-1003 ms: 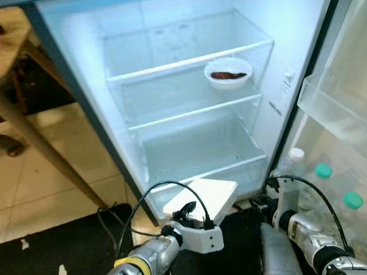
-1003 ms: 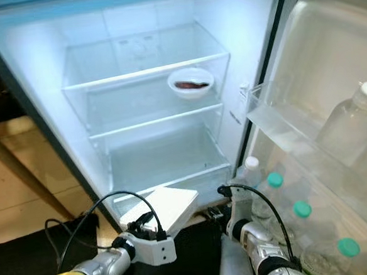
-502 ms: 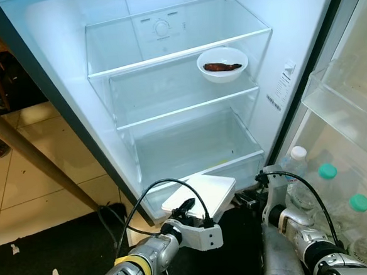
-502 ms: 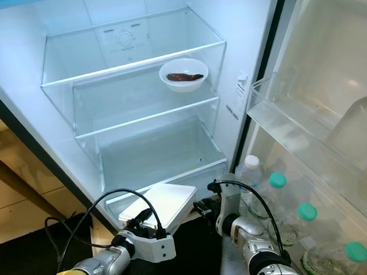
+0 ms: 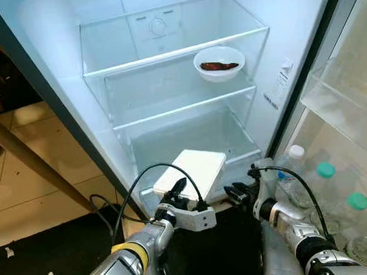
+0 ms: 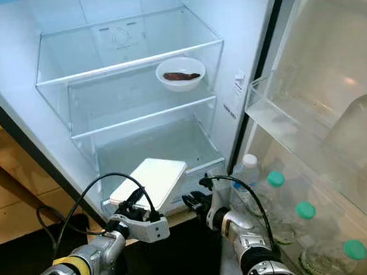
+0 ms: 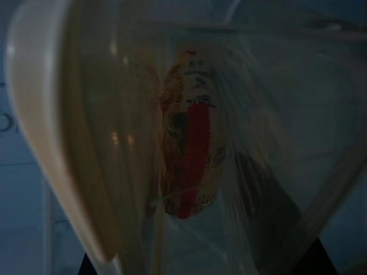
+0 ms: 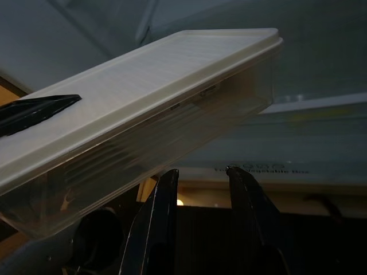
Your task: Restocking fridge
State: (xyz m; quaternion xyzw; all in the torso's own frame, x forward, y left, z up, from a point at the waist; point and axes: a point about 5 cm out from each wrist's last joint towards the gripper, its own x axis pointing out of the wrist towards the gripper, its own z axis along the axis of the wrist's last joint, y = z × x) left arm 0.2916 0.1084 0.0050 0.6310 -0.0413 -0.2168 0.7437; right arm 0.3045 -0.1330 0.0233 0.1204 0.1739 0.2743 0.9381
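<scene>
Left gripper (image 5: 182,189) is clamped on the near edge of the lidded container (image 5: 192,171), long axis toward 1 o'clock at the bottom shelf (image 5: 190,143). Right gripper (image 5: 235,194), fingers slightly apart and empty, sits just beside it at 3 o'clock.

White-lidded clear container (image 5: 191,173), tilted, at the open fridge's (image 5: 62,108) lowest shelf front.
</scene>
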